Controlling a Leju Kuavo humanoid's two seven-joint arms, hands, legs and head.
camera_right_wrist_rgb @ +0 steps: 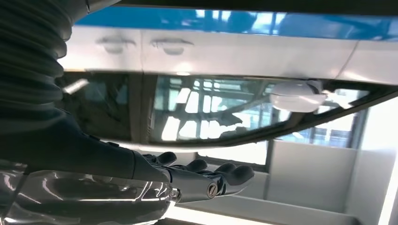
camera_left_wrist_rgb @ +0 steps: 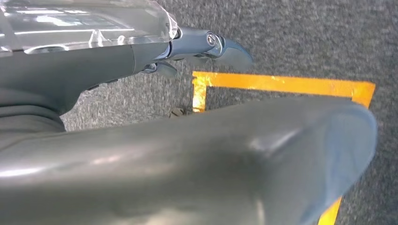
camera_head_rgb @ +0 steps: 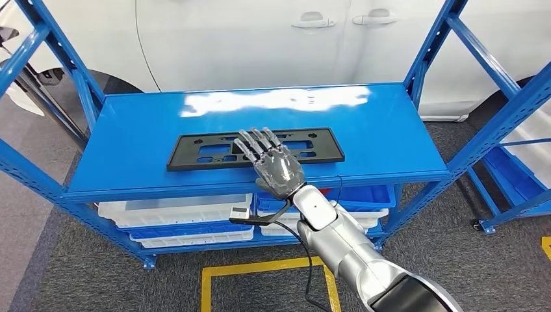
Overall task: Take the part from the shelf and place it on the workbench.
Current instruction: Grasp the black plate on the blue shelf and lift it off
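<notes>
Head view: right hand (camera_head_rgb: 278,168) flat, fingers spread, empty, over black part (camera_head_rgb: 195,151) mid-frame on blue shelf (camera_head_rgb: 390,136); left hand's (camera_left_wrist_rgb: 206,47) state unclear

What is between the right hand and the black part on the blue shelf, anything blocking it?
Nothing visible. The right hand reaches over the shelf's front edge, fingers extended over the black part, which lies flat and alone on the top level.

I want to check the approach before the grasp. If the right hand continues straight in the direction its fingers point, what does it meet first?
Most likely the black part on the blue shelf. The right hand already overlaps its near edge with fingers extended; its height above it is unclear.
</notes>
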